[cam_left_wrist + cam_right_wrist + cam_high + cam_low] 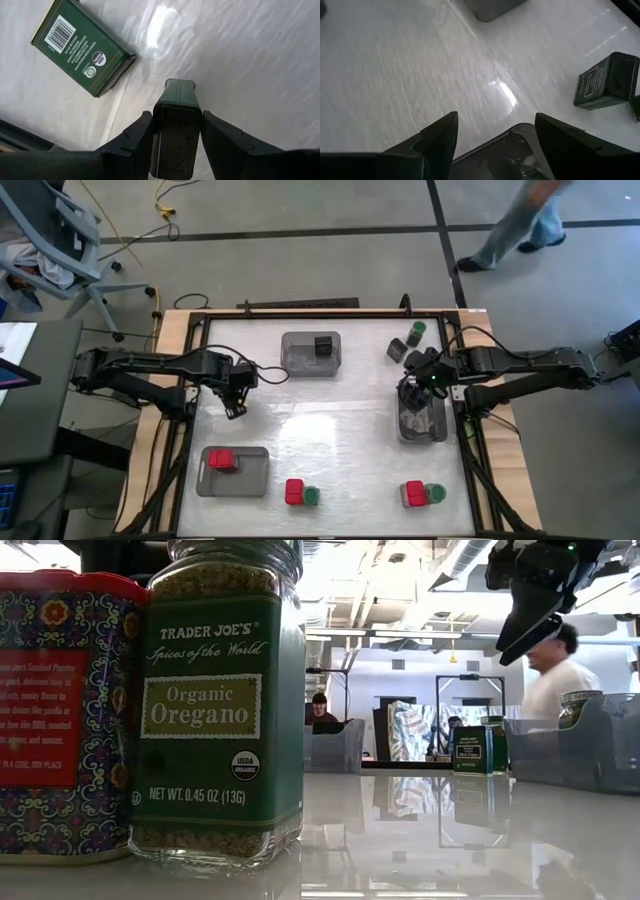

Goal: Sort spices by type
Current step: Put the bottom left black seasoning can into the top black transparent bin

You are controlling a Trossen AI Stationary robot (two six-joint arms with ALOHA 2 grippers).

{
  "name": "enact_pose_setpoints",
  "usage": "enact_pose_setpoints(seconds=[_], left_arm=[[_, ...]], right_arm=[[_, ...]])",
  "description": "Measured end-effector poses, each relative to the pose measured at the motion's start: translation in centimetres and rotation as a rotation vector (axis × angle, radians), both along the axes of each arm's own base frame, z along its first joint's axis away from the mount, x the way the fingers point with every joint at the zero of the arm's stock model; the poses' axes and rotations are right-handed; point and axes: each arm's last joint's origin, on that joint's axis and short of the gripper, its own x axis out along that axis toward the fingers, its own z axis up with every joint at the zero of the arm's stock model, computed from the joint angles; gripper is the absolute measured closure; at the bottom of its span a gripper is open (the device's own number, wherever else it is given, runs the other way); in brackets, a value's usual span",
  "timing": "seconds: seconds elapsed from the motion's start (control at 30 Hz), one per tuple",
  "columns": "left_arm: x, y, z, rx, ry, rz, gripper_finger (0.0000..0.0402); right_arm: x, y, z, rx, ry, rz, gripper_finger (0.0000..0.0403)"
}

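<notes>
My left gripper (pixel 237 396) is over the table's left middle, shut on a dark spice tin (pixel 176 127). A green tin (pixel 82 47) lies flat on the table just beyond it. My right gripper (pixel 418 388) hangs open over the right grey tray (pixel 437 430), with the tray's rim (pixel 512 137) below its fingers; a jar (pixel 580 705) stands inside. The far tray (pixel 297 363) holds a black cube (pixel 324 346). The near left tray (pixel 250 475) holds a red box (pixel 221 460). Two red-box-and-green-lid pairs (pixel 302 494) (pixel 425 494) stand near the table's near edge. My left gripper pinches the dark tin by its two long side walls (pixel 159 125), one finger on each. The tin lies along the fingers, and its far end (pixel 180 86) sticks out past the fingertips toward the table. Whether that end touches the table, I cannot tell.
A dark tin and a green-lidded jar sit at the far right of the table; the tin shows in the right wrist view. The low view is filled by a red box (pixel 60 710) and an oregano jar (pixel 225 700). People move beyond the table.
</notes>
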Motion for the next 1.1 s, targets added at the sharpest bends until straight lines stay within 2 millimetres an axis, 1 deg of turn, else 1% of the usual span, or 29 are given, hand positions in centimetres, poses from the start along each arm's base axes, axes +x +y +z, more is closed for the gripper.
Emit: enact_pose_setpoints(seconds=[0.23, 0.3, 0.5, 0.63, 0.77, 0.93, 1.1], left_arm=[[-0.01, -0.02, 0.00, -0.006, 0.005, -0.035, 0.0247], [-0.01, -0.02, 0.00, -0.006, 0.006, -0.042, 0.0241], [-0.01, -0.03, 0.00, -0.011, 0.002, -0.022, 0.0191], [-0.01, -0.03, 0.01, -0.006, 0.010, -0.070, 0.0165], [-0.01, -0.03, 0.01, -0.001, 0.017, -0.112, 0.0162], [-0.04, -0.03, 0.00, -0.008, 0.009, -0.046, 0.0162], [-0.10, -0.09, -0.01, -0.026, 0.012, -0.036, 0.0162]], right_arm=[[0.00, 0.00, 0.00, 0.004, -0.002, -0.005, 0.0112], [0.00, 0.00, 0.00, 0.007, -0.003, -0.010, 0.0112], [0.00, -0.10, 0.00, 0.018, -0.008, -0.032, 0.0112], [-0.02, -0.29, 0.00, 0.018, -0.008, -0.044, 0.0112], [-0.03, -0.55, 0.00, 0.017, -0.008, -0.060, 0.0112], [-0.04, -0.66, 0.00, 0.017, -0.008, -0.066, 0.0112], [-0.04, -0.65, -0.01, 0.016, -0.007, -0.064, 0.0112]])
